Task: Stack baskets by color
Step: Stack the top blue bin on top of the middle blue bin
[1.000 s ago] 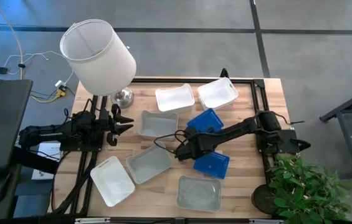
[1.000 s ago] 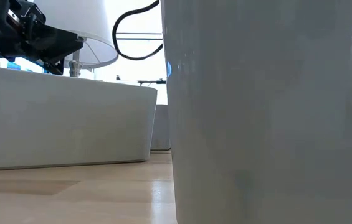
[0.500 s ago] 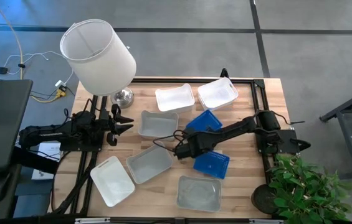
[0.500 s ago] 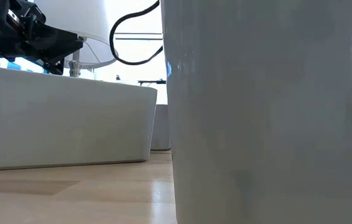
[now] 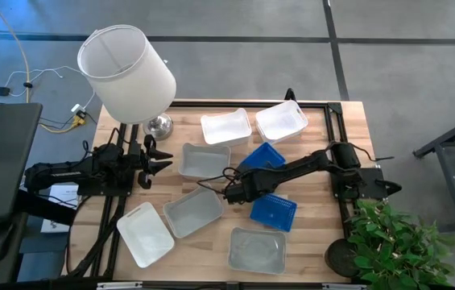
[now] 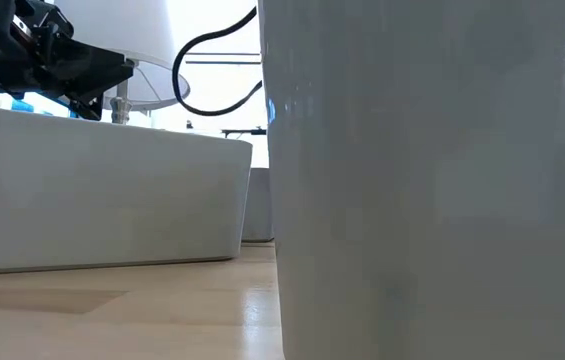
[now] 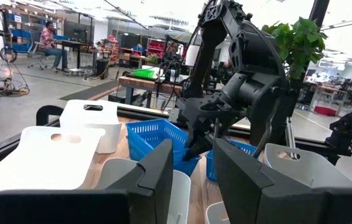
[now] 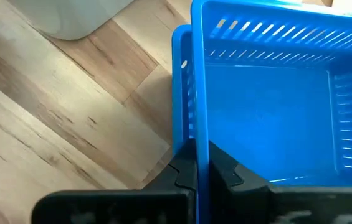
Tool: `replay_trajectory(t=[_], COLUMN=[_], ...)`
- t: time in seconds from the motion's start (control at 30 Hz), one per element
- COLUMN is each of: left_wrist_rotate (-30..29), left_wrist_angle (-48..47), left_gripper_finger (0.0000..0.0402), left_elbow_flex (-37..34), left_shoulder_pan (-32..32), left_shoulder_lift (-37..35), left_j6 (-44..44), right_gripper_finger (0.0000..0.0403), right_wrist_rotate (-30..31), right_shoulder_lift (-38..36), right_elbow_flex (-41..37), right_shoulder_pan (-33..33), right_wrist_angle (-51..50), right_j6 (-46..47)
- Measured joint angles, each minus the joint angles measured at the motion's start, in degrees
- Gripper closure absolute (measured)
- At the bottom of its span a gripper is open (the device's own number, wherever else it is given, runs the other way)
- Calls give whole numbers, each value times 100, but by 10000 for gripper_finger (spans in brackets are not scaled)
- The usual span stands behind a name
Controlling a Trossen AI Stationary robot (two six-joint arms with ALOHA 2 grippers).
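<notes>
Two blue baskets show in the high view, one at the middle [image 5: 266,155] and one nearer [image 5: 274,212]. My right gripper [image 5: 233,191] reaches in from the right and is shut on the middle blue basket [image 8: 269,106]. A second blue rim [image 8: 182,68] shows just outside the held wall. Three white baskets [image 5: 225,126] [image 5: 282,121] [image 5: 145,234] and three pale grey baskets [image 5: 205,159] [image 5: 193,211] [image 5: 257,250] rest flat on the table. My left gripper [image 5: 161,157] waits open at the left edge, touching nothing. My right gripper pinches the blue basket's side wall [image 8: 199,127], one finger inside the basket and one outside. The hold is at the basket's end toward the table's left and near side. The fingers slant down from the table's right. I cannot tell whether the basket is off the table.
A white lampshade [image 5: 126,71] on a metal foot [image 5: 160,126] stands at the far left corner. A potted plant [image 5: 392,242] sits at the near right. Basket walls [image 6: 102,200] fill the low view. A black frame [image 5: 324,105] rims the table.
My right gripper has rolled a little at the wrist and sunk slightly, still shut on the blue basket's wall. Its cable loop has swung with it.
</notes>
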Motion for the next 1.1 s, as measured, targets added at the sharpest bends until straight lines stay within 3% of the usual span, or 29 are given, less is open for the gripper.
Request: replay_trajectory(t=[0.2,0.3,0.67,0.77,1.1], left_wrist_rotate=[0,0,-2,-2,-2], left_wrist_angle=[1,1,-1,0,1], left_gripper_finger=[300,300,300,300,300], left_elbow_flex=[0,0,0,0,0], left_shoulder_pan=[0,0,0,-1,-1], left_shoulder_lift=[2,1,1,0,1], left_j6=[-1,0,1,1,1], right_gripper_finger=[399,375,185,150,131], right_wrist_rotate=[26,41,292,261,415], right_shoulder_lift=[0,0,-14,-94,-493], right_elbow_flex=[0,0,2,3,9], right_shoulder_pan=[0,0,4,0,76], right_wrist_angle=[18,31,7,-62,-300], right_j6=[9,-2,-194,-197,-249])
